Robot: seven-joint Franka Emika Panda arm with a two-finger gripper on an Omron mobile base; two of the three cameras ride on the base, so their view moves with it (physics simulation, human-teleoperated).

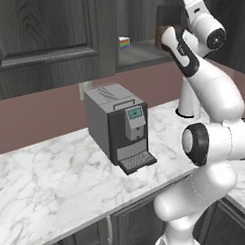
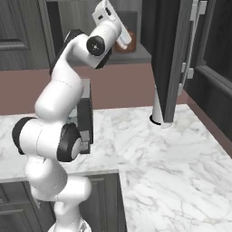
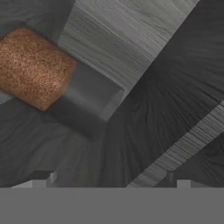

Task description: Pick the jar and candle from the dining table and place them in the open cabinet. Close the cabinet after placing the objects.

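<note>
Jar [image 3: 33,68], clear cyl w/ grainy brown fill, wood-grain cabinet [image 3: 144,52]

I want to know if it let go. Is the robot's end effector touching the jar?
Apart. In the hand view the jar lies on the cabinet floor, well clear of the end effector, whose fingertips stand wide with nothing between them.

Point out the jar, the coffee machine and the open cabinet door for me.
jar [image 3: 33,65], hand view, on its brown-filled side.
coffee machine [image 1: 117,127], left base view, on its dark front panel.
cabinet door [image 2: 168,54], right base view, on the open door's dark face.
</note>
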